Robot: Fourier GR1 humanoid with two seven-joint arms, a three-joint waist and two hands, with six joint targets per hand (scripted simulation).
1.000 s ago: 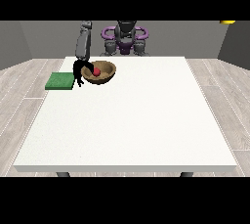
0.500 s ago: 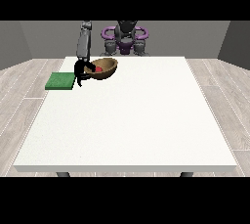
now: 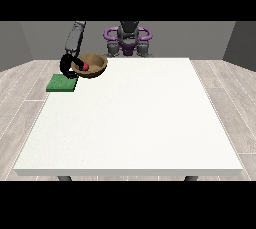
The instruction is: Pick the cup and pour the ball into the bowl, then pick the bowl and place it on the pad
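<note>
Bowl (image 3: 91,65) with red ball (image 3: 86,66) inside was seen in the upper left of the frame, tilted, gripped at its rim by the hand at the view's left (image 3: 67,66); green pad (image 3: 61,83) lay just below-left; further tilt could spill the ball.

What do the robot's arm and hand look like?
The arm at the view's left is a slim grey tube, darker at the top. Its hand is black, with fingers and a thumb. The other arm and hand do not show.

Ball (image 3: 86,66) in bowl (image 3: 95,68) — pad (image 3: 62,83) just left, at table's (image 3: 130,123) far-left corner.
</note>
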